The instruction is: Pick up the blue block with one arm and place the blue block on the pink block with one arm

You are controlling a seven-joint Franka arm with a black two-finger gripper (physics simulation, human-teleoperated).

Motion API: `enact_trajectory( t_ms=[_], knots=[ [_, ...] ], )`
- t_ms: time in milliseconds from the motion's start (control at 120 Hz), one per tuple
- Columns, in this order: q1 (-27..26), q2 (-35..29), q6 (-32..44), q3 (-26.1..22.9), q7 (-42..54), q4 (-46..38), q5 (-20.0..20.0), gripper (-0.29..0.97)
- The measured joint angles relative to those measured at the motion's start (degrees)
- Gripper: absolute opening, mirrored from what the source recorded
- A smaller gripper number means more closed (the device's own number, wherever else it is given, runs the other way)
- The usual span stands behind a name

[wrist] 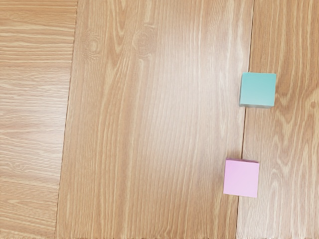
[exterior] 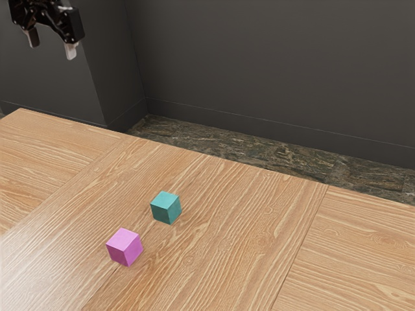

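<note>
The gripper [exterior: 50,43] hung released, high up — approach step; next it likely needed lowering over the teal-blue block [exterior: 166,207].

The jaws are matte black and blocky, with two short fingers [exterior: 70,48] tipped pale grey.

A light wooden table [exterior: 259,220] of wide panels, thin dark seams dividing boards of differing grain, stretches across the foreground of a dim room. Beyond its far edge lies a strip of dark, marbled stone floor [exterior: 279,154], met by a plain grey wall [exterior: 279,58] with a low skirting board [exterior: 279,124] along its foot and a jutting corner [exterior: 113,71] toward the exterior view's left. In the wrist view, the table [wrist: 149,124] shows pale, streaked grain crossed by two straight seams.
</note>
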Motion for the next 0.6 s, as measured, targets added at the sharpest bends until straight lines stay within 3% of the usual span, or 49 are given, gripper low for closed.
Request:
enact_trajectory(
  t_ms=[283,467,600],
  knots=[
    [0.9,2.4,0.2,0.2,0.1,-1.2,0.1,0.68],
    [1.7,3.4,1.1,0.3,-1.2,-6.7,0.1,0.68],
    [2.1,3.7,5.7,0.4,-2.9,-12.3,1.3,0.68]
  ],
)
